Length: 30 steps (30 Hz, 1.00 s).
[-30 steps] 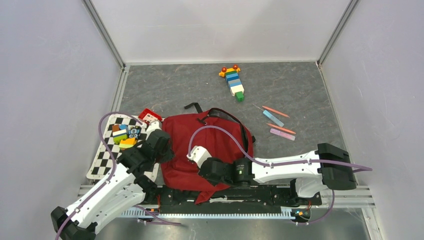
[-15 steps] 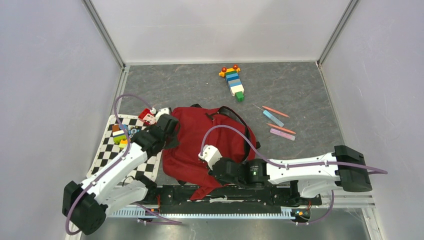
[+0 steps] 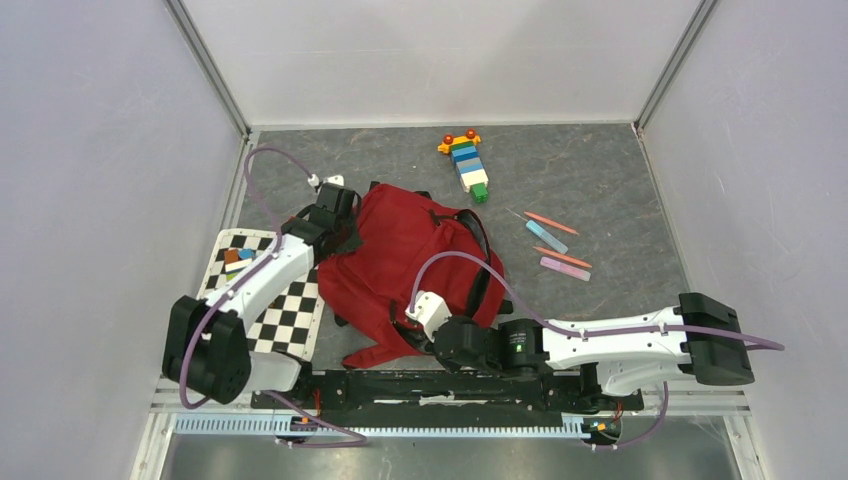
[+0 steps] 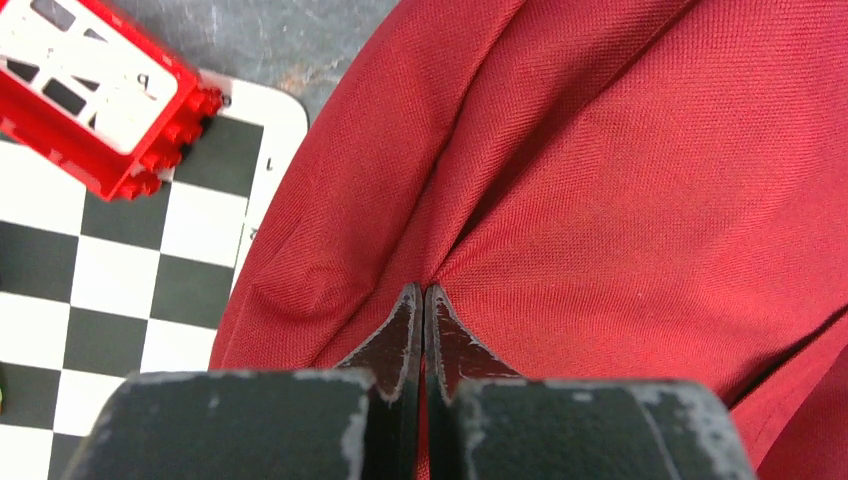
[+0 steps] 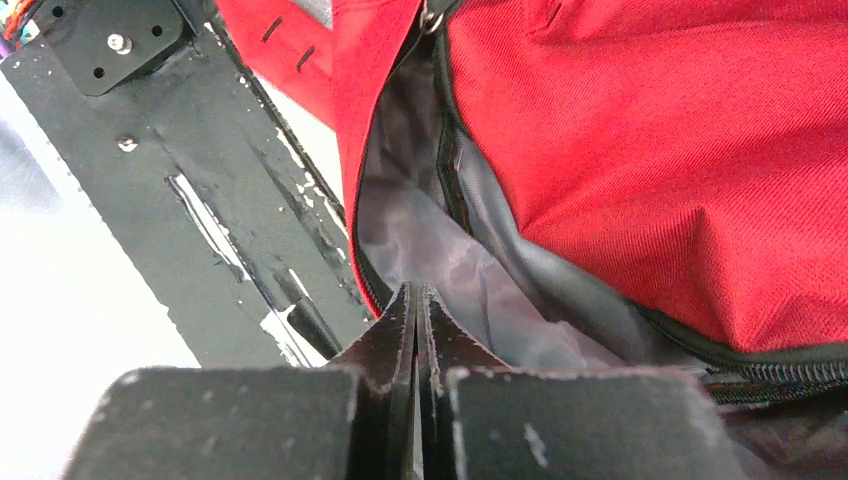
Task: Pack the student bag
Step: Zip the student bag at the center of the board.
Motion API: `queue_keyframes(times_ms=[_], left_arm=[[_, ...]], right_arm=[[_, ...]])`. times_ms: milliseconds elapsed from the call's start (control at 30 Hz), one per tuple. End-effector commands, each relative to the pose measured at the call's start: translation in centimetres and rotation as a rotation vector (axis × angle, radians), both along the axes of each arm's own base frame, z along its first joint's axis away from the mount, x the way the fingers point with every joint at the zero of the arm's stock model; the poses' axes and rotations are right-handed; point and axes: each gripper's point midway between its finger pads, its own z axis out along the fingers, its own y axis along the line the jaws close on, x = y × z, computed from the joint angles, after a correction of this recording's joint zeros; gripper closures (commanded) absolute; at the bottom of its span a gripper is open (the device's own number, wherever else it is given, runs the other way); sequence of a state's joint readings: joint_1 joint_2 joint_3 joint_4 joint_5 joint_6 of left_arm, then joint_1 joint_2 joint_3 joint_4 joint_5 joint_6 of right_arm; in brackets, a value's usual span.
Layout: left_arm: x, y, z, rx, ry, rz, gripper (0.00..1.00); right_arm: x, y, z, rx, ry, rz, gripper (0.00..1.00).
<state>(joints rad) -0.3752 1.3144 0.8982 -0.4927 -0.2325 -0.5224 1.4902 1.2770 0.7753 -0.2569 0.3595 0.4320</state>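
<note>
Packing has barely begun, by my reckoning. The student bag [image 3: 410, 250] lies slumped in the middle of the table, its left edge lapping onto the checkered mat [image 3: 285, 320]. Its mouth gapes toward the near edge. My right wrist camera looks straight in: grey lining [image 5: 420, 230], black zipper [image 5: 770, 375], and nothing inside that I can see.

The goods are all outside. The building-block toy [image 3: 466, 165] sits well beyond the bag, the pens [image 3: 550, 240] lie off to its right, a few small blocks [image 3: 238, 260] rest on the mat, and the red box [image 4: 90, 90] sits at the mat's far corner, just beside the cloth. So the loading is all left to do, then the zipping.

My left arm stretches forward over the mat to the bag's far left shoulder. My left gripper [image 4: 420, 292] has its jaws pressed together on a pinch of red fabric, the creases fanning out from the tips.

My right arm lies low, sweeping leftward along the near edge. My right gripper [image 5: 415, 292] has its jaws together at the lip of the opening. I cannot tell whether any lining is caught between them.
</note>
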Motion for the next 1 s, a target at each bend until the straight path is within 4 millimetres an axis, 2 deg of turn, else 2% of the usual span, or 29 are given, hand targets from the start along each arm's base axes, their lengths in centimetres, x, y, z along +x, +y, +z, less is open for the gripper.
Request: queue_keyframes(times_ms=[0,133,267,333,433,467,533,700,867,967], left_arm=[[4.9,-0.2,3.0,0.008,-0.144,-0.024,0.98],[5.5,-0.7,3.7,-0.008,-0.145,-0.05,0.98],[4.8,-2.4,6.1,-0.074,-0.154,-0.147,0.95],[3.9,-2.8,7.4,-0.1,-0.162,-0.172,0.78],[2.1,-2.3,9.0,-0.112,-0.154,-0.173,0.35],[1.3,-2.0,9.2,-0.108,-0.14,-0.166,0.24],[-0.3,-1.2,9.6,-0.102,-0.119,-0.139,0.12],[-5.1,0.4,8.9,-0.127,-0.023,-0.052,0.06],[-9.5,1.1,6.8,-0.185,0.05,0.009,0.04],[-11.5,1.6,5.5,-0.208,0.077,0.042,0.03]], right_arm=[[-0.3,0.6,1.6,0.059,0.018,0.003,1.0],[-0.2,1.0,2.3,0.068,0.005,0.008,1.0],[0.5,1.6,3.7,0.087,-0.037,0.005,1.0],[1.0,1.8,4.4,0.093,-0.067,-0.005,1.0],[1.8,1.9,5.0,0.103,-0.112,-0.021,1.0],[1.9,2.0,5.2,0.11,-0.122,-0.026,1.0],[2.2,2.2,5.4,0.116,-0.138,-0.026,1.0],[1.9,2.9,5.3,0.129,-0.133,-0.001,1.0],[1.5,3.2,4.9,0.139,-0.114,0.016,1.0],[1.4,3.2,4.9,0.148,-0.107,0.018,1.0]])
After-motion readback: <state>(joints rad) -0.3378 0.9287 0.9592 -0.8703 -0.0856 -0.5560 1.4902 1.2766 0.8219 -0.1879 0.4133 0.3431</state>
